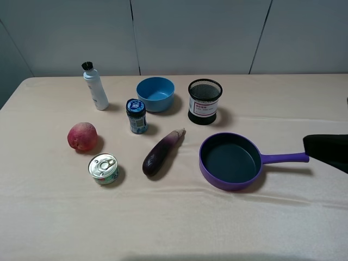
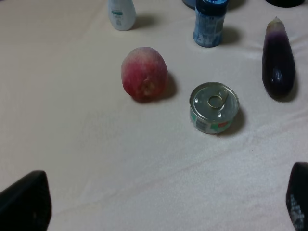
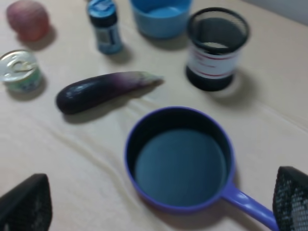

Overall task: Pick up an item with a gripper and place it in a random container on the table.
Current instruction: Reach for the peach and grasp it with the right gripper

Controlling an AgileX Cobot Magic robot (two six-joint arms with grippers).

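Peach (image 1: 82, 136) sitting at left of exterior view, on table (image 1: 174, 228), near tin can (image 1: 103, 168). Left gripper (image 2: 161, 207) hanging wide open facing peach, holding still. Right gripper (image 3: 159, 202) gaping, empty, waiting by pan (image 1: 202, 163) at right.

The table (image 1: 174, 228) looks like matt beige cloth, softly creased. The peach (image 1: 82, 136) has dull, velvety skin. At its five o'clock, the tin can (image 1: 103, 168) is shiny metal. The eggplant (image 1: 160, 153) is glossy and smooth. The pan (image 1: 231, 159) is matt dark inside.
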